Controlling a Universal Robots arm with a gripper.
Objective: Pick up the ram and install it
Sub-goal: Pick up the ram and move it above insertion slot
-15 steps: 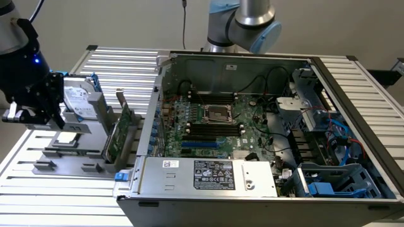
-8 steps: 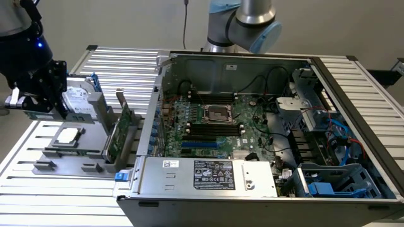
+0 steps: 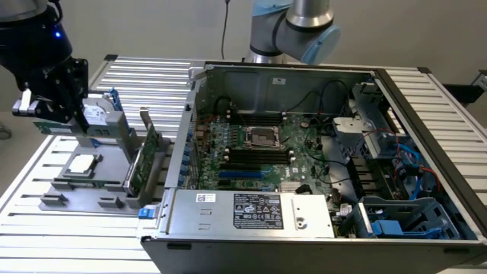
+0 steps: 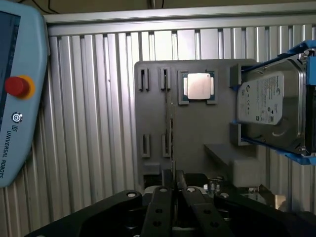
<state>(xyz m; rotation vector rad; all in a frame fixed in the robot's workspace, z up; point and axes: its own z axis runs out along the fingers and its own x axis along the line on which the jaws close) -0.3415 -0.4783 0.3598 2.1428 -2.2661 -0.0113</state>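
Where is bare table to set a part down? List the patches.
Free: the front slats, camera side of the grey fixture; the back slats, beyond it, at the exterior view's left of the case. Crowded: the fixture, with processor, hard drive and card.

1. The ram (image 4: 172, 123) sits edge-on between the fingers (image 4: 159, 207) of the gripper (image 4: 174, 180) and reaches out past the fingertips.
2. The holder tray (image 4: 153, 113) lies below the fingers, on the slatted table (image 4: 98, 98).
3. The processor (image 4: 199, 88) lies on the tray, beyond the fingertips and to one side of the ram.
4. The hard drive (image 4: 269, 98) stands at the tray's edge on that same side, farther from the fingers.
5. The teach pendant (image 4: 19, 89) sits on the opposite side, well apart.
6. The computer case (image 3: 274, 85) stands well to the exterior view's right of the fingers, with the expansion card (image 3: 150, 142) upright between them.
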